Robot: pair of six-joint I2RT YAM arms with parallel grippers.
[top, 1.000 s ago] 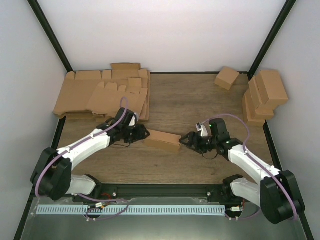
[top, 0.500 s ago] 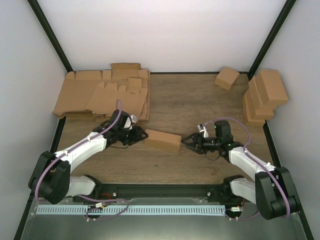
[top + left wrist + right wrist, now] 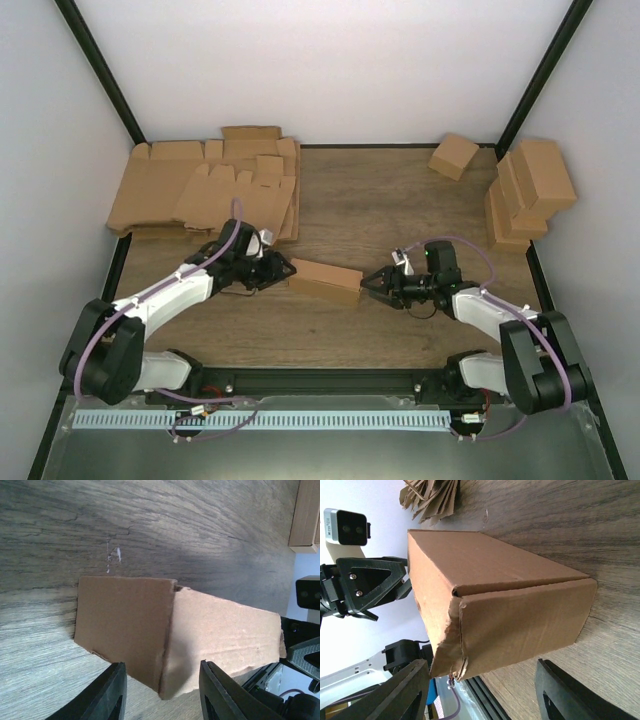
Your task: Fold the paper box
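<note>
nearest me, the paper box [image 3: 325, 279] lies on the wooden table [image 3: 390, 215], closed up into a long brick shape. the left gripper [image 3: 287, 270] sits right at the box's left end, jaws apart at a middling gap. the box's corner pokes in between the fingers [image 3: 112, 695], but they aren't pinching it. the right gripper [image 3: 368, 284] is at the box's right end, jaws wide and lined up either side of that end, not clamped on it. farther back and left of the box there's a pile of flat cardboard blanks [image 3: 200, 190]. back and right of the box sits one small folded box [image 3: 453, 156], plus a stack of folded boxes [image 3: 530, 190] by the wall.
</note>
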